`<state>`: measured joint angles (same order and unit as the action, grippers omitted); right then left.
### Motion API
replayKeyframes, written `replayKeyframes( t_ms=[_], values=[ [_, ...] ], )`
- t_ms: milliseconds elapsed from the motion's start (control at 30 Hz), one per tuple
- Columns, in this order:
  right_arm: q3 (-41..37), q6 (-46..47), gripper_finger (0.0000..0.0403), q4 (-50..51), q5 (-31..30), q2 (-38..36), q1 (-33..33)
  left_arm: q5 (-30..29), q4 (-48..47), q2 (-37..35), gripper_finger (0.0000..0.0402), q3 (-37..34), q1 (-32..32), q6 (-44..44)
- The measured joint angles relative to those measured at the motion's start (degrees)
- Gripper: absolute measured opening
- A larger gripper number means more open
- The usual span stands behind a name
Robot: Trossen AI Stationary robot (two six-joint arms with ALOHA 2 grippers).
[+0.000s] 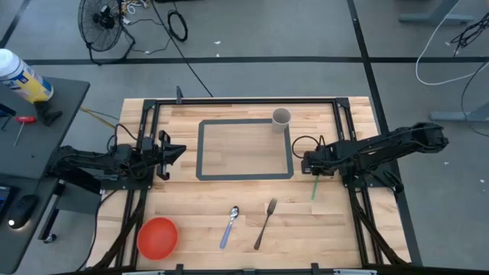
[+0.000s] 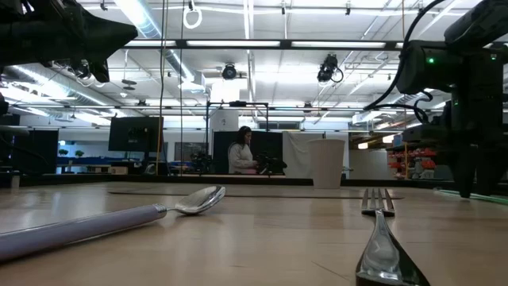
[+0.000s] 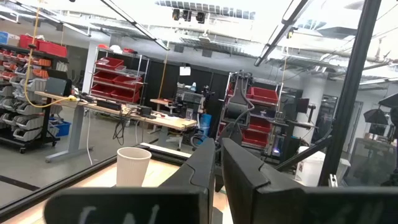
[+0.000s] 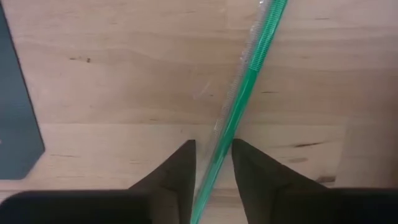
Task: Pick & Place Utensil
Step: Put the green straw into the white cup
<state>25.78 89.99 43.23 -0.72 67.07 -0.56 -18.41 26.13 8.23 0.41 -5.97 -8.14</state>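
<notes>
A green straw in a clear wrapper (image 1: 314,188) lies flat on the wood near the table's right side. My right gripper (image 4: 214,165) points down over its far end, with the straw running between the two fingers. My left gripper (image 3: 218,163) is shut on nothing and hovers level above the table's left side (image 1: 172,150). A purple-handled spoon (image 1: 230,226) and a metal fork (image 1: 264,222) lie flat near the near edge. The white paper cup (image 1: 281,117) stands at the far right corner of the dark tape rectangle (image 1: 200,150). My right gripper is part open around the green straw near its far end (image 4: 231,127), not yet pinching it. It comes from above, pointing down, with the fingers set across the straw. The straw lies along the table, its near end (image 1: 312,198) resting on the wood.
A red bowl (image 1: 157,236) sits at the near left corner. The black frame rails (image 1: 348,130) run along both table sides. Bare wood lies inside the tape rectangle and between the fork and the straw. A person (image 2: 242,151) stands far behind the table.
</notes>
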Motion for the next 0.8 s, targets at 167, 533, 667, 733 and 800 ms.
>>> replayKeyframes(
  t_ms=[167,533,667,733,800],
  values=[
    [2.0,-2.8,0.0102,-1.3,0.8,0.1,0.0,0.0,0.0,0.0,0.0032,0.0,0.0,0.0],
    [3.5,-6.2,0.0086,-0.1,0.1,0.1,0.3,0.0,0.2,0.0,0.0032,0.0,0.0,0.0],
    [3.5,-4.3,0.0086,3.1,-1.6,-0.3,0.0,0.0,0.2,0.0,0.0032,0.0,0.0,0.0],
    [3.5,-3.0,0.0086,5.8,-4.0,-0.4,-0.7,0.0,0.2,0.0,0.0032,0.0,0.0,0.0],
    [3.5,-2.2,0.0086,7.2,-6.6,-0.4,-1.8,0.0,0.2,0.0,0.0032,0.0,0.0,0.0]
  ],
)
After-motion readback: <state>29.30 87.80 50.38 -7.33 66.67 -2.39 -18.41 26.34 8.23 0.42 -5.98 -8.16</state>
